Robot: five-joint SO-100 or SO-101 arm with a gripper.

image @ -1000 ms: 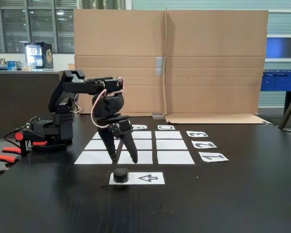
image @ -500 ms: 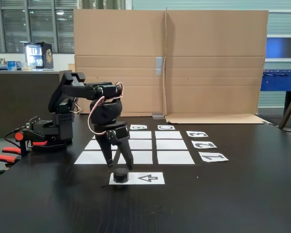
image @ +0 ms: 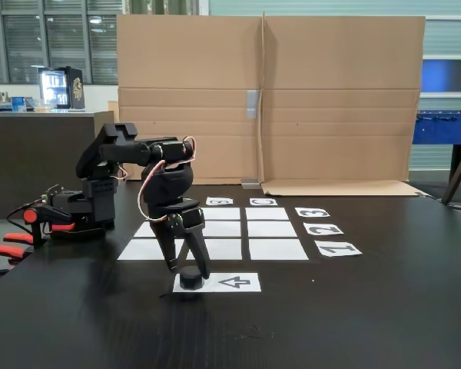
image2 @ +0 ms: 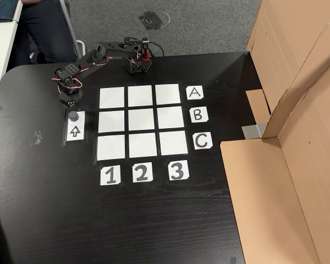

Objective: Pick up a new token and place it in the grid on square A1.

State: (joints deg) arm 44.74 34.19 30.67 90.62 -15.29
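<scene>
The token is a small black puck resting on the left end of the white arrow sheet, in front of the grid. My gripper points down over it, open, one finger on each side of the token's top. In the other view the token sits just under the gripper, left of the grid. Square A1 is the blank corner cell beside the arm; in the fixed view, square A1 is the near left cell, partly hidden by the gripper.
Paper labels 1, 2, 3 and A, B, C edge the grid. A tall cardboard wall stands behind the table. The arm's base and red-handled gear sit at the left table edge.
The gripper has swung forward from over the grid's near row and dropped down until its open fingers straddle the token. The token has not moved.
</scene>
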